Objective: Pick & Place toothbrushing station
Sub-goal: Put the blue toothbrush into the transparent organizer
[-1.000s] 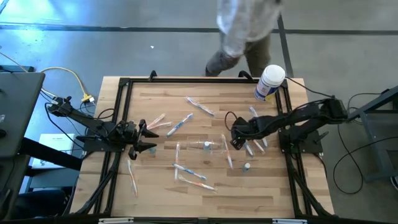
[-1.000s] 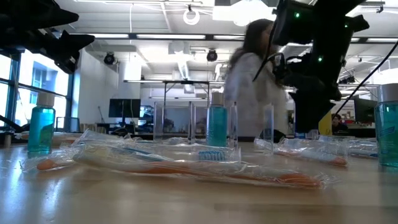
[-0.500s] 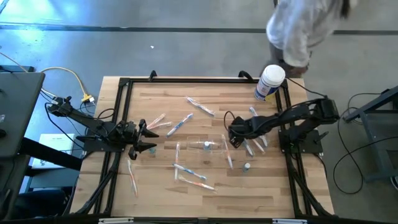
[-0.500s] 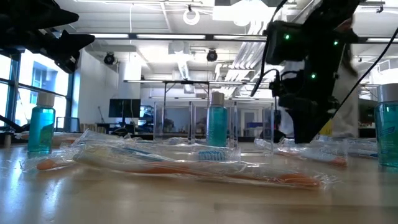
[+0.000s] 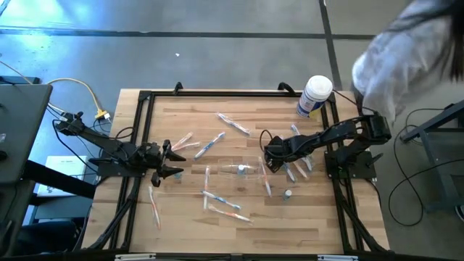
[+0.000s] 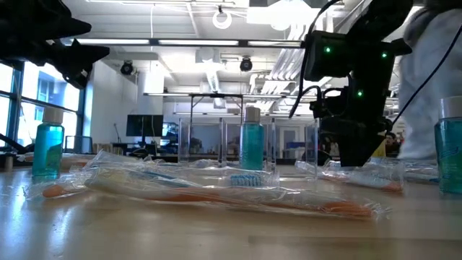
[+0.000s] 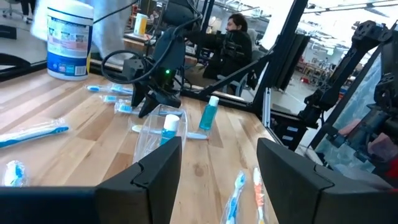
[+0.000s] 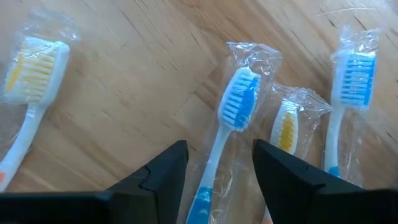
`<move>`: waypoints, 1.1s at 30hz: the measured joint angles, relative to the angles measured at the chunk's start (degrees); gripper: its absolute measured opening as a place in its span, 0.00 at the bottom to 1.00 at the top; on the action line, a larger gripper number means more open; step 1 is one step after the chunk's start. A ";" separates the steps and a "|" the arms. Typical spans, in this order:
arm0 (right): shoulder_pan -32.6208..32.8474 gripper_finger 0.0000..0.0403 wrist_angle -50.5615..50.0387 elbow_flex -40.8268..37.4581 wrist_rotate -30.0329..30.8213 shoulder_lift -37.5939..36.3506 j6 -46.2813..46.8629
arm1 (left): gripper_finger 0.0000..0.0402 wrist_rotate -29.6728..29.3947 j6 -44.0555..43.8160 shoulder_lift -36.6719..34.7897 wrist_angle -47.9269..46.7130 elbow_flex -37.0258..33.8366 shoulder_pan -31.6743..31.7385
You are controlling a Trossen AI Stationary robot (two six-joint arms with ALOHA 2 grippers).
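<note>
The clear plastic holder (image 5: 233, 171) stands on the wood table near the middle, with a small blue bottle (image 5: 241, 170) inside its outline. It also shows faintly in the left wrist view (image 7: 154, 134) and the low view (image 6: 224, 144). My right gripper (image 5: 269, 161) is open, low over the table just right of the holder. Its fingers stand on either side of a wrapped blue-bristled toothbrush (image 8: 236, 106). My left gripper (image 5: 171, 161) is open and empty at the table's left side, pointing toward the holder.
Wrapped toothbrushes lie scattered about the holder (image 5: 221, 206), (image 5: 230, 123), (image 5: 154, 204). A white canister (image 5: 314, 96) stands at the far right corner. Another small blue bottle (image 5: 288, 194) stands near the right. A person in white (image 5: 406, 51) is beyond the right far corner.
My right gripper has gone a little toward the table's left, toward the holder, and lower, staying open. The person has walked from behind the table's far edge to its right far corner.
</note>
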 joint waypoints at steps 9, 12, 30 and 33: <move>0.01 0.33 0.48 -0.02 -0.85 0.16 1.02 | 0.51 0.03 -0.87 3.54 1.49 0.00 0.00; 0.01 0.24 0.76 -0.02 -1.52 0.20 1.30 | 0.51 0.03 -0.96 4.11 2.23 0.02 0.00; 3.47 0.01 -2.38 1.15 5.56 -4.78 -2.22 | 0.51 -0.02 -0.60 4.11 2.36 0.02 0.00; 5.57 0.01 -3.90 3.22 8.41 -9.03 -3.33 | 0.51 -0.16 -0.58 4.11 2.60 0.01 0.00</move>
